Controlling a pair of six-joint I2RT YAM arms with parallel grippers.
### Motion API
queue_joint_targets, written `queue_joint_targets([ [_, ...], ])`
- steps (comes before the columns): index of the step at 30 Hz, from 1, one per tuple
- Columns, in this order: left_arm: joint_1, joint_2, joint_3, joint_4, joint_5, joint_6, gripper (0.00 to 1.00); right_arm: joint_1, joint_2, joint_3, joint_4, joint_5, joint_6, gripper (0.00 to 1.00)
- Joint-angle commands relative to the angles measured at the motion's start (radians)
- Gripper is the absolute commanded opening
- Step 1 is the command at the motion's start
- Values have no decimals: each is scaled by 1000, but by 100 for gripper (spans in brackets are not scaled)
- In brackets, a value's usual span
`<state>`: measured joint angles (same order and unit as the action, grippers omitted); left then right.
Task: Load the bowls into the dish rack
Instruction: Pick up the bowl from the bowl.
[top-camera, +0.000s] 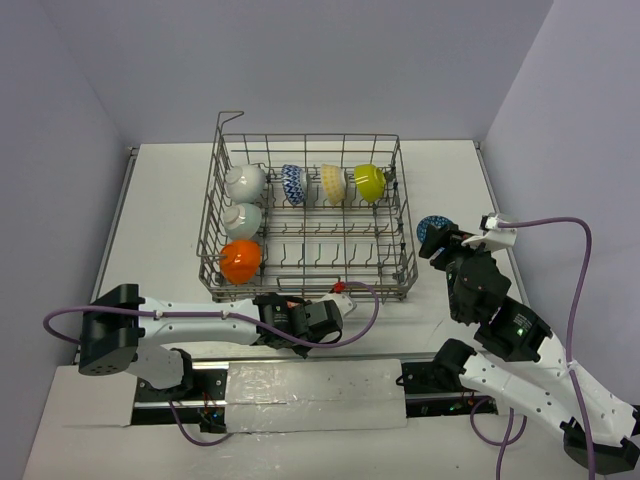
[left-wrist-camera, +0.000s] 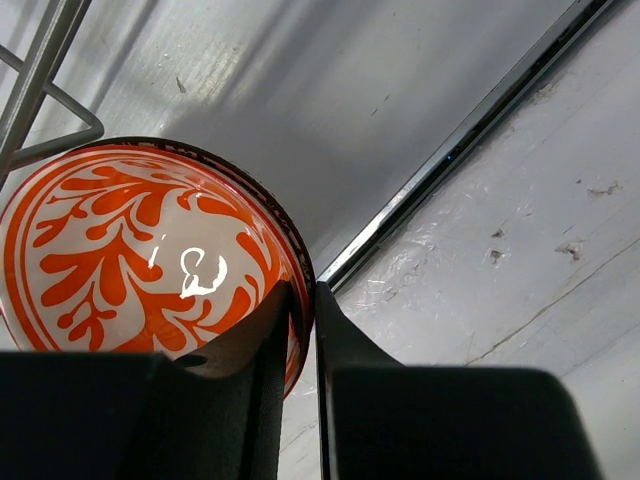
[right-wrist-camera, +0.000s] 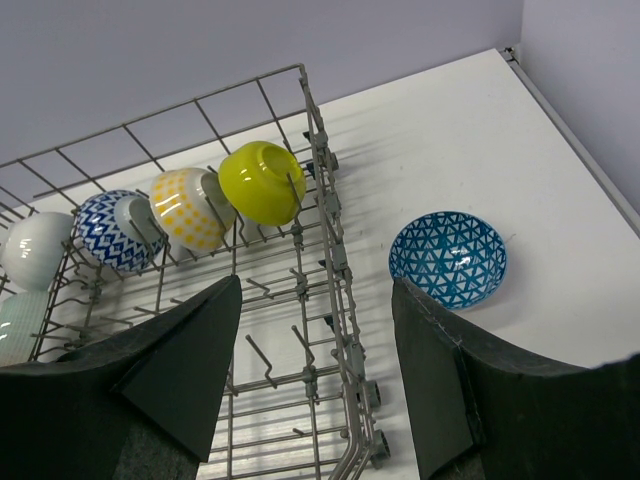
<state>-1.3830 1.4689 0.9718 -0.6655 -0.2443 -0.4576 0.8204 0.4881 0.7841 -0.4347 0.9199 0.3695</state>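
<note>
The grey wire dish rack (top-camera: 212, 200) holds two white bowls (top-camera: 246, 181), a blue-white bowl (top-camera: 293, 184), a pale yellow bowl (top-camera: 333, 183), a lime bowl (top-camera: 369, 182) and an orange bowl (top-camera: 241, 260). My left gripper (top-camera: 335, 300) is at the rack's front edge, shut on the rim of a red-white bowl (left-wrist-camera: 130, 260); one finger (left-wrist-camera: 255, 340) is inside it. My right gripper (top-camera: 445, 248) is open and empty by the rack's right side. A blue patterned bowl (right-wrist-camera: 448, 258) lies upright on the table right of the rack (right-wrist-camera: 330, 215).
A rack wire (left-wrist-camera: 40, 70) runs just above the red-white bowl. A metal strip (left-wrist-camera: 460, 140) marks the table's near edge. Walls close in the table at the back and both sides. The rack's front rows of tines (top-camera: 320, 255) hold nothing.
</note>
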Motion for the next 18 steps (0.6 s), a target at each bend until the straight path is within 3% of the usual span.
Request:
queue_joint_targets([
  [1,-10,-7,50,-26,-23,-6,7,-3,9,1,11,30,11,69],
  [6,-11,-10,57,-40,-35,-10,1,-4,14,1,13,28,9,69],
  [18,-14,16,71,-48,-33,-10,4,-4,10,1,13,30,9,70],
])
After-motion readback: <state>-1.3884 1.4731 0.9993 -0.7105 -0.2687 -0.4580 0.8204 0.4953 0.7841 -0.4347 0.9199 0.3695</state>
